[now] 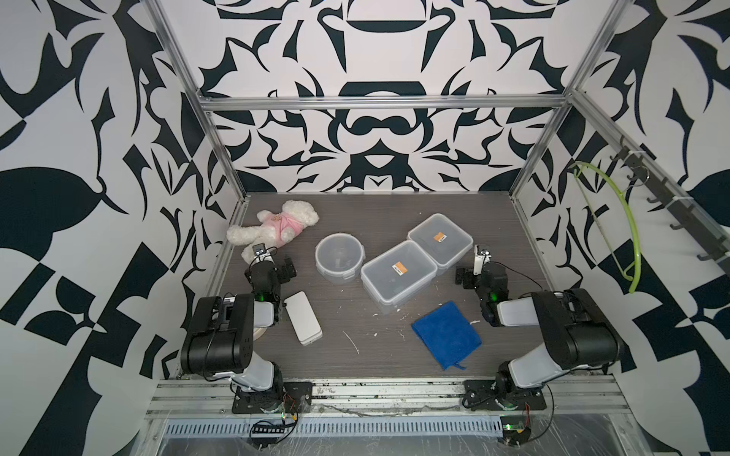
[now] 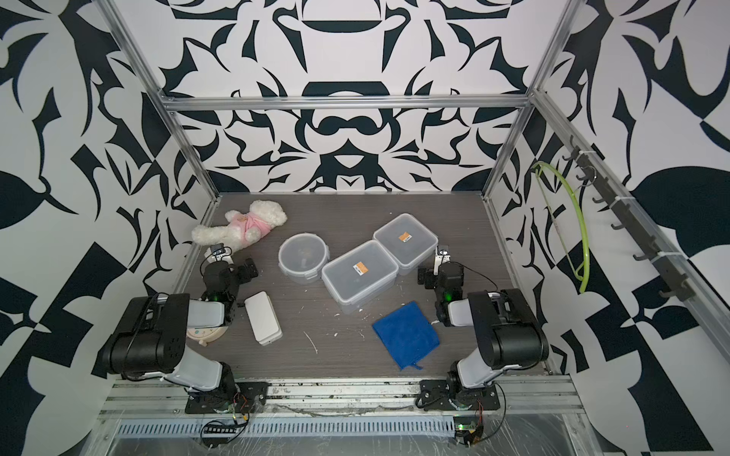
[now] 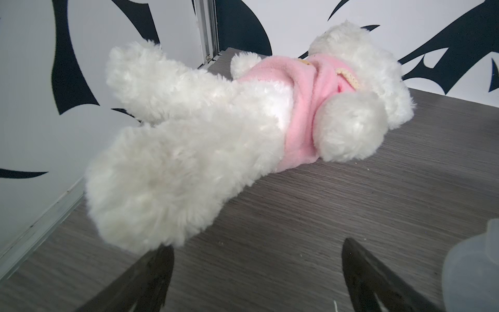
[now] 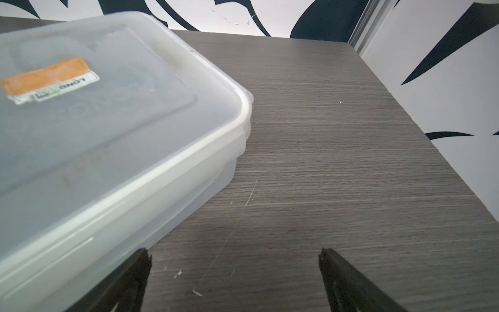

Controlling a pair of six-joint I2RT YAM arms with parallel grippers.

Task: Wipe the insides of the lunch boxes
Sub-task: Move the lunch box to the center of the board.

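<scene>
Nearest, right of centre: blue cloth (image 1: 446, 335), flat on the table (image 1: 355, 363). Behind it: near rectangular lunch box (image 1: 397, 272), lidded, long axis slanting from near left to far right. Left of that, apart: round lunch box (image 1: 339, 256). Touching the far-right end: far rectangular lunch box (image 1: 440, 239), lidded, slanted the other way. Just beside it: right gripper (image 4: 235, 270), spread wide, empty. Left gripper (image 3: 256, 270) spread wide, empty, facing plush bear (image 3: 216, 129).
</scene>
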